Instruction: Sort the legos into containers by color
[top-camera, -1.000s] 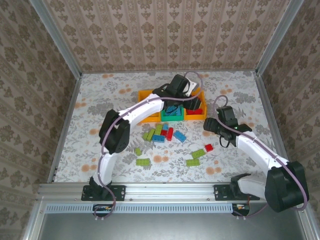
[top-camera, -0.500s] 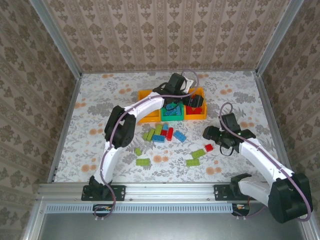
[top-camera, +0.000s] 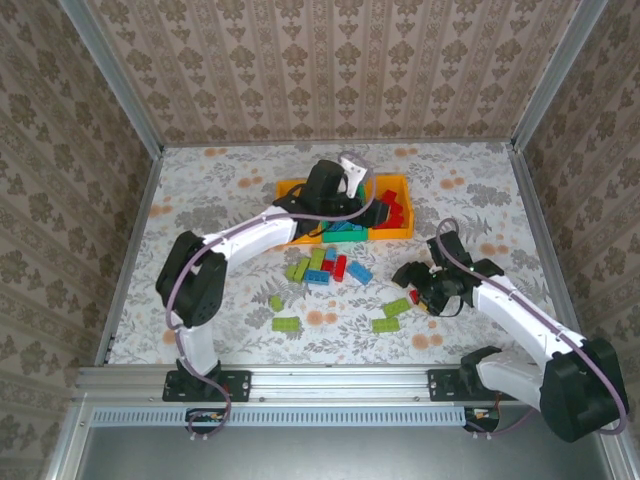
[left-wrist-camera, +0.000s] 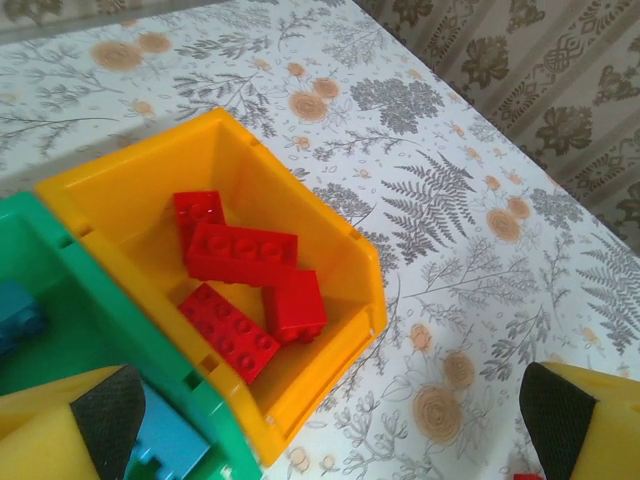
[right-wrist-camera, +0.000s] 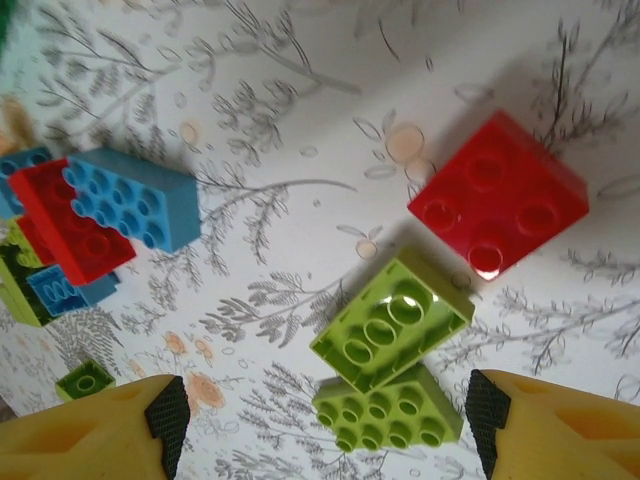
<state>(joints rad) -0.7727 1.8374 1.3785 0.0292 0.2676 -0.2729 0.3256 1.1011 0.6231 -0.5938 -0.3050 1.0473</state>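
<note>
Floral tbl (top-camera: 200, 190) — legos (top-camera: 325, 268), 3 bins (top-camera: 392, 234)

No legible text, labels, numbers anywhere.

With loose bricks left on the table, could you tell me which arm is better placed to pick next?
Right: the right gripper hangs open over a loose red square plastic brick; the left gripper is over the orange-yellow plastic bin.
</note>
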